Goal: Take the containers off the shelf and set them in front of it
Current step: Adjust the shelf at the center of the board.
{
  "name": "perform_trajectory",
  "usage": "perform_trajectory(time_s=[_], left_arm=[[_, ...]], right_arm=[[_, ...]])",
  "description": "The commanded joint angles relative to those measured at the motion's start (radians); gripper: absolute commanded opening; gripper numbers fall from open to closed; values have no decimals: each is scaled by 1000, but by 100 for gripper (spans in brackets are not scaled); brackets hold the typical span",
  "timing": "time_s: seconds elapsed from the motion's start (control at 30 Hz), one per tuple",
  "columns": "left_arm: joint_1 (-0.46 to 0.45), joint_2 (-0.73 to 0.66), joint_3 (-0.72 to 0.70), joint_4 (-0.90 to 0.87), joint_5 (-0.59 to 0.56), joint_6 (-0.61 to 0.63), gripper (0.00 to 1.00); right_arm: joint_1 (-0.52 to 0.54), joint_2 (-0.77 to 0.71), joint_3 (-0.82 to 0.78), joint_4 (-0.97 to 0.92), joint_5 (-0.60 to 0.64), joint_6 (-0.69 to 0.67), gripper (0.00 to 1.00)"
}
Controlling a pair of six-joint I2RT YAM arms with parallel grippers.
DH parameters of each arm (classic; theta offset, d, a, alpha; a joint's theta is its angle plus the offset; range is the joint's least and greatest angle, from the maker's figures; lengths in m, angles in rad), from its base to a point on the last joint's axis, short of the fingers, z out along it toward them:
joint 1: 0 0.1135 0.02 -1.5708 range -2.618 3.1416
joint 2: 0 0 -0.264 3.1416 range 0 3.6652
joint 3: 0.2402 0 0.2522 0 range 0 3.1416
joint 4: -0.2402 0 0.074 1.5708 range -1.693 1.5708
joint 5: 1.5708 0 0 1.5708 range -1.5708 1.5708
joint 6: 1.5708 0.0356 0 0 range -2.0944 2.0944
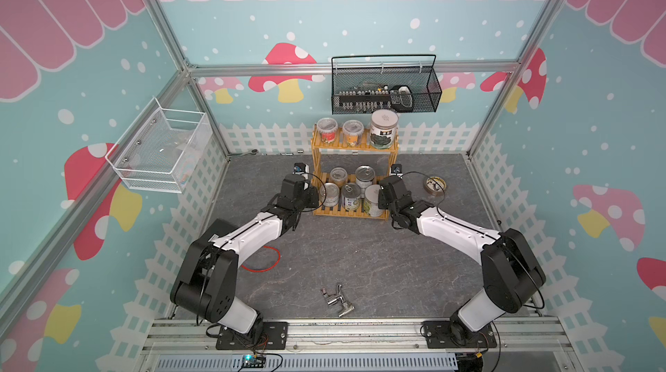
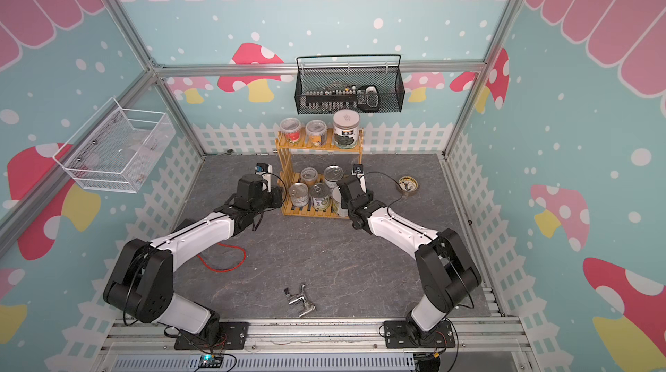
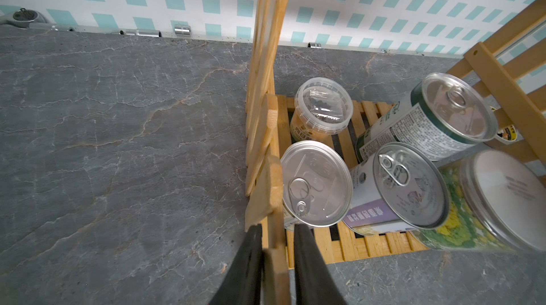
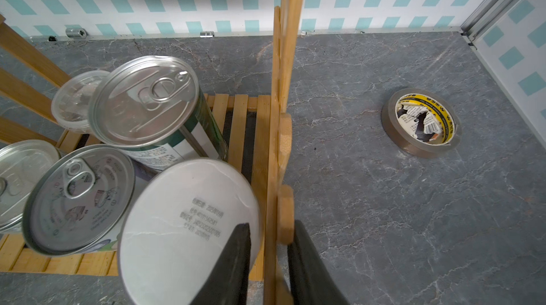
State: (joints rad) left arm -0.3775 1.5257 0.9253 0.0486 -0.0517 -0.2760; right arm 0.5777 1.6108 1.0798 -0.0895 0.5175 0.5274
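Shelf (image 1: pixel 346 214) of yellow wooden slats, two tiers high, stands at the back centre of the grey table (image 1: pixel 360 262). All eight containers (image 1: pixel 364 176) are on it and none is set in front. At the left, your left gripper (image 3: pixel 277 226) has its two black fingers closing on the front end of the shelf's left side rail, with the wood between them but not yet pinched. On the upper tier, left to right, stand two clear tubs (image 1: pixel 327 129) and a tall white-lidded jar (image 1: pixel 383 129). The lower tier holds a third clear tub (image 3: pixel 323 105) at the back left, three pull-tab tins (image 3: pixel 316 184), and a second white-lidded jar (image 4: pixel 189 223) at the front right. Your right gripper (image 4: pixel 270 223) is closing the same way on the right side rail, one finger inside just beside that jar and one outside. Further right, a tape roll (image 4: pixel 421 123) lies flat on the table, well apart from the shelf.
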Motion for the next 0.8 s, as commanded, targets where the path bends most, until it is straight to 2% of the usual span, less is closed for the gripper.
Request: perform_trajectory(time_s=[0.0, 0.17, 0.4, 0.77], left_arm=[[-29, -33, -38, -3, 4, -32, 18], [-35, -42, -47, -3, -4, -53, 16], [-106, -21, -34, -1, -39, -87, 15], [-132, 29, -2, 23, -59, -109, 15]], right_arm=[[-10, 1, 23, -1, 6, -46, 26], [-37, -18, 1, 27, -53, -77, 25], [-99, -30, -27, 69, -136, -134, 23], [-179, -28, -59, 130, -223, -180, 23]])
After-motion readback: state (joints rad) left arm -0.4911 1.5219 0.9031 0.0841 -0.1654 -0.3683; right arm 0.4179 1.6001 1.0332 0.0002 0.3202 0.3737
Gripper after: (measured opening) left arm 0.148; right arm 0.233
